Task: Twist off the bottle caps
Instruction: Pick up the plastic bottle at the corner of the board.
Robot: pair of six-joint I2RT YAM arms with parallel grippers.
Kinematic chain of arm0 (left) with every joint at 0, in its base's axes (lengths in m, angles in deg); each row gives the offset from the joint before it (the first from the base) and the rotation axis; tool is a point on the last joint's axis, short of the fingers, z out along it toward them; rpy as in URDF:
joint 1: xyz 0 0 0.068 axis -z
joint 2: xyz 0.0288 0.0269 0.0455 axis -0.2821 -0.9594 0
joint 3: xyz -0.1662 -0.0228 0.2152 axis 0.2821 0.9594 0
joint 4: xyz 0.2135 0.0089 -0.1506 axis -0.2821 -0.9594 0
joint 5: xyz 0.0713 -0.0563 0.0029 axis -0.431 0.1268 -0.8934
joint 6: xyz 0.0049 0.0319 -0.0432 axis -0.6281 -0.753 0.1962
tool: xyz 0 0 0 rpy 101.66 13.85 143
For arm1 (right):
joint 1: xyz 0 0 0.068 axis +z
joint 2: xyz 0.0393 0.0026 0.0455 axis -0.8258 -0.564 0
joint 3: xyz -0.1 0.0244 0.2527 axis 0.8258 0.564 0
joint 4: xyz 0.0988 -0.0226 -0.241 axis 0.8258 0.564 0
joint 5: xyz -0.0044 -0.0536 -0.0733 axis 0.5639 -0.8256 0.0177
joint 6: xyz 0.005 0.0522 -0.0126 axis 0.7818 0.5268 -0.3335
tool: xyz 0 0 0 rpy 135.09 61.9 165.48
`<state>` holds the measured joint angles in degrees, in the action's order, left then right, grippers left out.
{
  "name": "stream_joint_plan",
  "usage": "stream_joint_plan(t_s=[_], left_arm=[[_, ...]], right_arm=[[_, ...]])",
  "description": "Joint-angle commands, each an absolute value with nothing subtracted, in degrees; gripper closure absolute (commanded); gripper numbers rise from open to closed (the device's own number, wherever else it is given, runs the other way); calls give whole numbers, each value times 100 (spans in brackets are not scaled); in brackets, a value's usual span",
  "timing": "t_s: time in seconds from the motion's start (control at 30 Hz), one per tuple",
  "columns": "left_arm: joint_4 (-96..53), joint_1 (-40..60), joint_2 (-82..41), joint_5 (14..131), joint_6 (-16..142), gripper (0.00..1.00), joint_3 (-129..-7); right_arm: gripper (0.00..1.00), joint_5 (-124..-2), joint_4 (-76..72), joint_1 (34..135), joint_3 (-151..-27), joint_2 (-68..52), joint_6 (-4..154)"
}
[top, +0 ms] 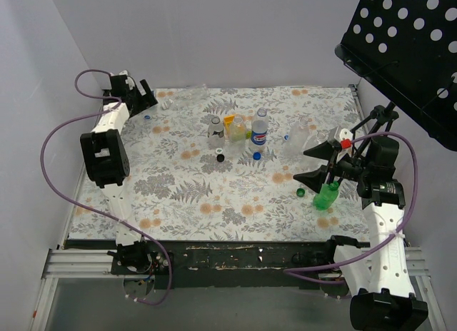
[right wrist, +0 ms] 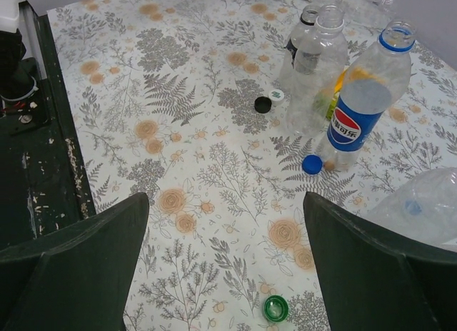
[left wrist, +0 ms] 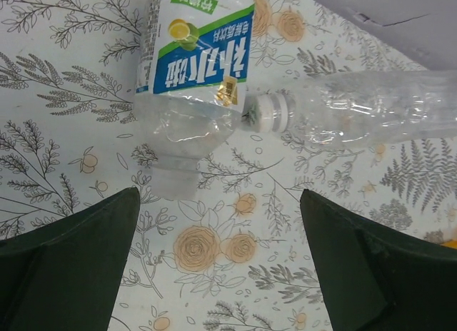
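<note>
My left gripper (top: 151, 97) is open and empty at the far left corner. In the left wrist view (left wrist: 221, 260) it hovers just short of two bottles lying down: one with a blue-green label (left wrist: 193, 67) and a clear one (left wrist: 371, 106) with a white cap (left wrist: 270, 111). My right gripper (top: 303, 165) is open and empty; in the right wrist view (right wrist: 225, 260) it hangs above bare cloth. Loose caps lie there: green (right wrist: 275, 308), blue (right wrist: 311, 164), black (right wrist: 263, 104) and white (right wrist: 276, 95). An uncapped Pepsi bottle (right wrist: 364, 103) and clear bottles (right wrist: 318, 67) stand upright.
A green bottle (top: 327, 195) sits under my right arm, next to the green cap (top: 300, 192). A crumpled clear bottle (right wrist: 428, 202) stands to the right. A yellowish bottle (top: 234, 128) stands mid-table. A black perforated stand (top: 400, 53) overhangs the right side. Walls close the back and left.
</note>
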<state>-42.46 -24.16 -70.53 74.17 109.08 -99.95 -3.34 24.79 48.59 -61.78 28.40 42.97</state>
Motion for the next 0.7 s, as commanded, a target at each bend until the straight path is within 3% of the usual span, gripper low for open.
stream_joint_plan(t_s=[0.0,0.43,0.67], left_arm=[[-4516,-2403,-7206,7123,10549,5,-10507],[-4683,-2272,-8305,6763,9987,5,-11659],[-4692,-2113,-8849,6255,9582,13,-12133]], right_arm=[[5,-135,2461,4846,-6163,2798,4252],[4,-64,2382,4855,-6136,2595,4401],[5,6,2444,4855,-6066,2604,4445]])
